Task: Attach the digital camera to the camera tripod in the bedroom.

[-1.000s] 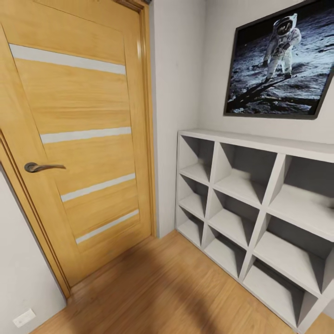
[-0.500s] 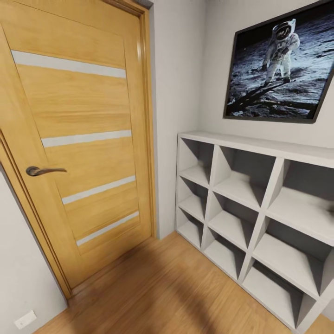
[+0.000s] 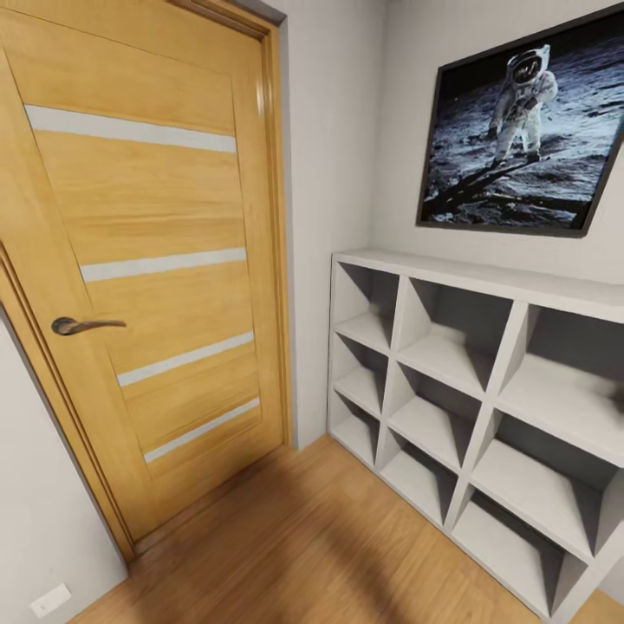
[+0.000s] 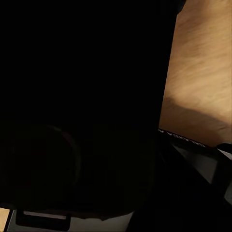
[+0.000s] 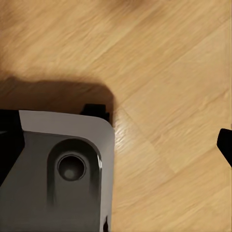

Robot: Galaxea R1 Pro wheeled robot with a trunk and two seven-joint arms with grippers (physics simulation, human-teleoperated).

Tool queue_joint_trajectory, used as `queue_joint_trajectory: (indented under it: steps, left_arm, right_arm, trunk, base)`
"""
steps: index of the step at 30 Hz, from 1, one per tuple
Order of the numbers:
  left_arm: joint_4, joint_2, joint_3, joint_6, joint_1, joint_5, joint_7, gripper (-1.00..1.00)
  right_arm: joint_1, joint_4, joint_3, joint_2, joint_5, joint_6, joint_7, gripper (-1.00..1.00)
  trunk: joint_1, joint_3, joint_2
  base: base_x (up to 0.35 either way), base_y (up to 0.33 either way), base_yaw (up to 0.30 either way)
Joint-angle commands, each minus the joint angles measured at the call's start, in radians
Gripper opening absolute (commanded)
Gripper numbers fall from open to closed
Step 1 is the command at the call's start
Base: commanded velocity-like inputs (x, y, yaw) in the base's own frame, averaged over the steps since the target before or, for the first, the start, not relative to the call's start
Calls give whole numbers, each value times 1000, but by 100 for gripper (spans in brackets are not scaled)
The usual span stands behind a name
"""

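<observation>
1. Head view, left side: a closed wooden door [image 3: 147,260] with four pale horizontal strips and a dark lever handle [image 3: 80,326], set in a matching frame.
2. Head view, right side: a white cube shelf [image 3: 485,381] stands against the wall, its open compartments bare as far as I can see them.
3. Above the shelf hangs a dark-framed picture [image 3: 524,130] of an astronaut on grey ground.
4. The floor [image 3: 303,546] is light wood; a soft shadow crosses it between door and shelf. A white wall outlet [image 3: 50,600] sits low, beside the door frame.
5. Left wrist view: a large black mass fills most of the frame, too dark for me to identify; a strip of wood floor shows beyond it. I cannot tell whether my left claw is wide, narrow or holding anything.
6. Right wrist view: a grey rounded part of my own body [image 5: 63,169] with a round recess lies over the wood floor. A small black tip shows at the frame's edge; I cannot tell my right claw's state.
7. The camera and tripod are not where I am looking, so I cannot place them.
</observation>
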Motion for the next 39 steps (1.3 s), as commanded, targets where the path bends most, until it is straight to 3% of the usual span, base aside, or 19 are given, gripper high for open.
queue_joint_trajectory:
  steps: [1,20,31,33,39]
  left_arm:
    - [0,1,-7,4,-1,8,-4,-100]
    - [1,3,-4,6,-1,29,-4,-100]
    - [0,22,-4,10,-1,28,-27,-100]
    - [1,29,-5,10,-1,27,-102,-100]
    - [1,45,-6,8,-1,28,-220,-100]
  right_arm:
    - [-1,3,7,-1,-6,-6,3,100]
    - [-1,4,7,4,-7,5,4,100]
    - [-1,4,5,7,-7,9,4,100]
    - [-1,4,5,7,-7,10,4,100]
    - [-1,4,7,3,-6,9,4,100]
  trunk:
    - [-4,2,7]
    - [-77,62,140]
    - [-119,96,217]
    - [-127,102,231]
    - [-150,121,273]
  base:
    - [0,0,0]
    - [0,0,0]
    - [0,0,0]
    - [0,0,0]
    - [0,0,0]
